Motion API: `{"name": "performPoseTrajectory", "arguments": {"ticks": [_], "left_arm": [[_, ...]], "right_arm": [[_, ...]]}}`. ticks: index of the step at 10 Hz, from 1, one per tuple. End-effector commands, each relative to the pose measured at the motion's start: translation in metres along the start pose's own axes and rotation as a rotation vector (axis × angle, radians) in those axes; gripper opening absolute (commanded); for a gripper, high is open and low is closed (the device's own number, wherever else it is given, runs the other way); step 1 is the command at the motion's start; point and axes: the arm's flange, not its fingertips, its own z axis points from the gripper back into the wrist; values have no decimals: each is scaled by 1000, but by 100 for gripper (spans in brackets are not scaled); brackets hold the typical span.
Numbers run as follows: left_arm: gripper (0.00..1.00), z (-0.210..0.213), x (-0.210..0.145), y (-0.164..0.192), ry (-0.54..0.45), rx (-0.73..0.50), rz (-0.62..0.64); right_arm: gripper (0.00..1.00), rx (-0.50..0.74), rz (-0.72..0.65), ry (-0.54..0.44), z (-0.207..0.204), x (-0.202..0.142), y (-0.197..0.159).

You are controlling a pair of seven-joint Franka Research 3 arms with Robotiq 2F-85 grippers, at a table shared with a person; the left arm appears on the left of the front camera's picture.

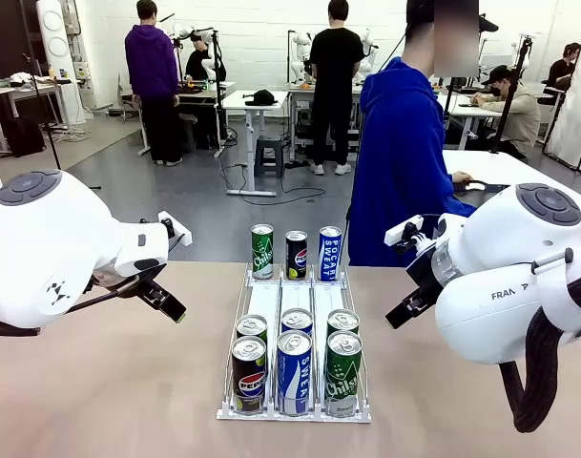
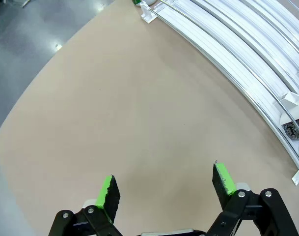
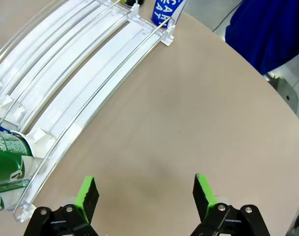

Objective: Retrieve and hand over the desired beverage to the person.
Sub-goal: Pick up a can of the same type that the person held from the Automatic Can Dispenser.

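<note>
— The left gripper (image 2: 165,187), how does it stand?
— Jaws spread wide, nothing between the green pads (image 2: 108,194). It hangs over bare tan table (image 2: 90,98), at nine o'clock from the white three-lane rack (image 1: 268,298) and apart from it.
— And the right gripper (image 3: 145,192)?
— The same: fully spread and empty, at three o'clock from the rack, over bare tabletop just beside the rack's outer rail.
— Where are the drinks?
— All upright in the rack. At its twelve o'clock end stand a green Chilsung can (image 1: 262,251), a black Pepsi can (image 1: 297,254) and a blue Pocari Sweat can (image 1: 330,253), one per lane. At the six o'clock end the front row holds a second Pepsi (image 1: 249,374), a second Pocari Sweat (image 1: 294,372) and a green Chilsung can (image 1: 342,374). Three more cans (image 1: 297,320) stand close behind them, their labels hidden.
— Is either gripper at a can?
— Both are apart from the cans.
— And the person (image 1: 400,162)?
— In a royal-blue hoodie, standing at the table's far edge, at about one o'clock from the rack, body turned toward three o'clock. One hand (image 1: 460,177) rests on a white table (image 1: 529,172) off to that side. From the right wrist, the blue hoodie shows at one o'clock, beyond the table edge.
</note>
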Motion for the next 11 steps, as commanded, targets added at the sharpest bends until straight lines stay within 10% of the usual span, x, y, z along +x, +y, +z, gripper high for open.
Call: {"name": "performPoseTrajectory", "arguments": {"ticks": [1, 11], "left_arm": [[100, 0, 0, 0, 0, 0, 1], [100, 258, 95, 35, -90, 51, -18]], "right_arm": [[100, 0, 0, 0, 0, 0, 0], [100, -126, -24, 11, 273, 68, 9]]}}
